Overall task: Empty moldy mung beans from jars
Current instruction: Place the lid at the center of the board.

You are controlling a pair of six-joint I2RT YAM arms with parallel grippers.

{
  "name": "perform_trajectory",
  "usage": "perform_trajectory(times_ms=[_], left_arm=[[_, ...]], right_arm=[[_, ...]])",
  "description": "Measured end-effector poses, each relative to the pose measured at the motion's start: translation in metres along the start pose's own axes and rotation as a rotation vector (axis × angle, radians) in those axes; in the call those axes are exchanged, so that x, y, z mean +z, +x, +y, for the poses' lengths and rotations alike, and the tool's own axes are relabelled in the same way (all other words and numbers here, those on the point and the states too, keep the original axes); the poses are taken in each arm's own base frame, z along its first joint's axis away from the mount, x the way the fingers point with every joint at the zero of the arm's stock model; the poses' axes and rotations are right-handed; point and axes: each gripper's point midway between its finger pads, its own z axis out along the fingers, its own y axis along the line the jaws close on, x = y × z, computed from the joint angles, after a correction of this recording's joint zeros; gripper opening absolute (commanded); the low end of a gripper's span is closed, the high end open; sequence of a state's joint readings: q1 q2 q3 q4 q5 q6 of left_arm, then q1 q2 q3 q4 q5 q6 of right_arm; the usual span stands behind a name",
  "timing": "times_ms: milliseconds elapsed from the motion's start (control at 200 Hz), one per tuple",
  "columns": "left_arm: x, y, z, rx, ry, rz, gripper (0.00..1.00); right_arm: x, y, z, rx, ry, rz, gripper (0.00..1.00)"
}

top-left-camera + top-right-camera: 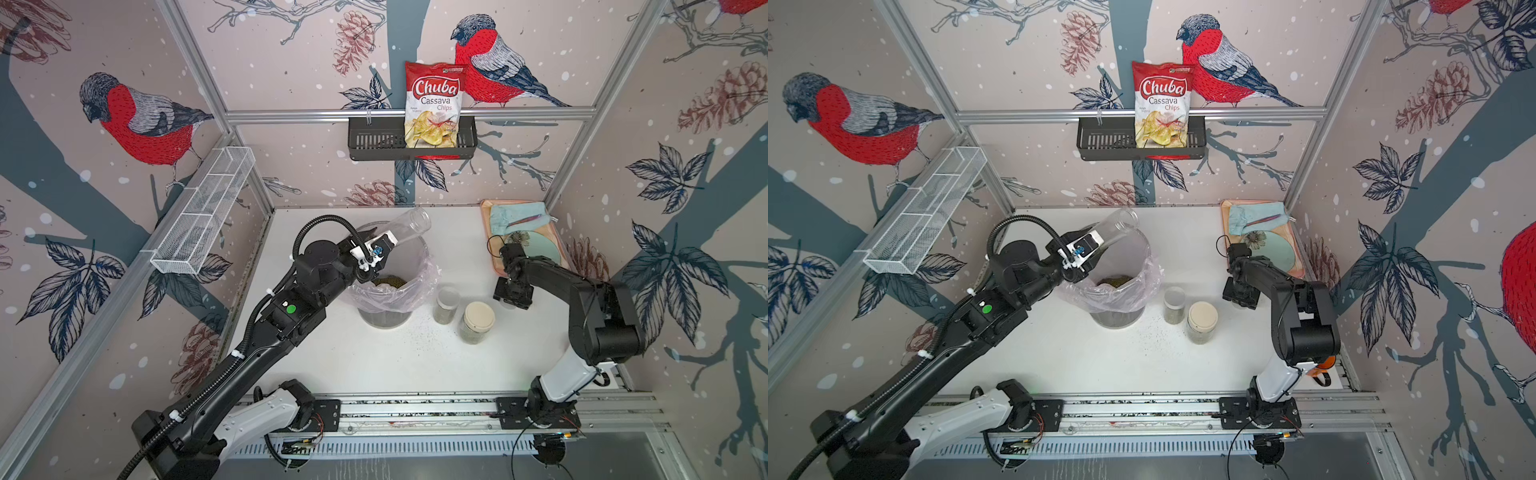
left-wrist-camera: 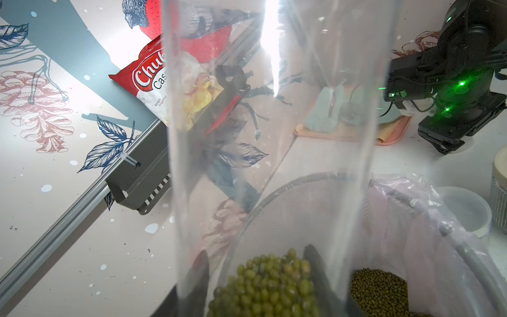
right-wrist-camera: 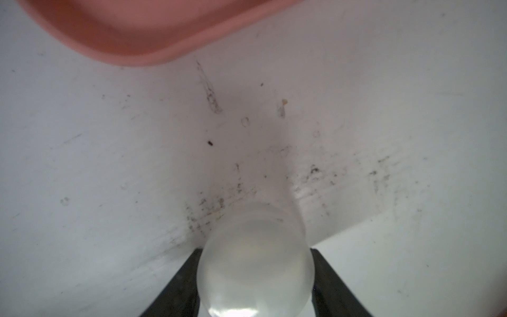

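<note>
My left gripper [image 1: 384,245] [image 2: 256,252] is shut on the base of the tall clear tube jar [image 1: 409,226] [image 2: 274,137]. It holds the jar tilted over the bin with the pink liner [image 1: 424,282], open mouth raised toward the back wall. Mung beans [image 2: 269,285] sit at the tube's base between the fingers, and more mung beans [image 1: 388,282] [image 2: 378,288] lie in the bin. The shorter jar [image 1: 446,305] and the cream-lidded jar [image 1: 478,322] stand right of the bin, both looking empty. My right gripper [image 1: 512,300] [image 3: 255,249] points down at the table, both fingers against a frosted round lid [image 3: 255,263].
A pink tray [image 1: 486,208] [image 3: 153,49] with a blue cloth and green plate lies at the back right, just beyond my right gripper. Loose grains [image 1: 415,332] speckle the table before the jars. An orange mug [image 1: 1323,365] sits behind the right arm. A chips bag [image 1: 434,104] stands in the wall basket.
</note>
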State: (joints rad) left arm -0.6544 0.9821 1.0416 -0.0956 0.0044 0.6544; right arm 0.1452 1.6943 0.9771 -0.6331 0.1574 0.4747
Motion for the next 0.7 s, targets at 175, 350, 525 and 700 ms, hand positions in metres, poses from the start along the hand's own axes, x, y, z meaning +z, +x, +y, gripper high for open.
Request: perform_trajectory(times_ms=[175,350,525,700], left_arm=[[0.0,0.0,0.0,0.0,-0.001,0.0,0.41],[0.0,0.0,0.001,0.0,-0.003,0.0,0.41],[0.004,-0.007,0.007,0.0,-0.011,0.001,0.4],[0.011,-0.01,0.017,0.001,-0.035,0.027,0.39]], right_arm=[[-0.001,-0.002,-0.003,0.005,0.007,-0.013,0.76],[-0.014,-0.009,-0.003,0.012,-0.006,-0.047,0.78],[-0.05,-0.034,-0.006,0.057,-0.048,-0.148,0.78],[-0.103,-0.064,-0.009,0.108,-0.113,-0.29,0.77]])
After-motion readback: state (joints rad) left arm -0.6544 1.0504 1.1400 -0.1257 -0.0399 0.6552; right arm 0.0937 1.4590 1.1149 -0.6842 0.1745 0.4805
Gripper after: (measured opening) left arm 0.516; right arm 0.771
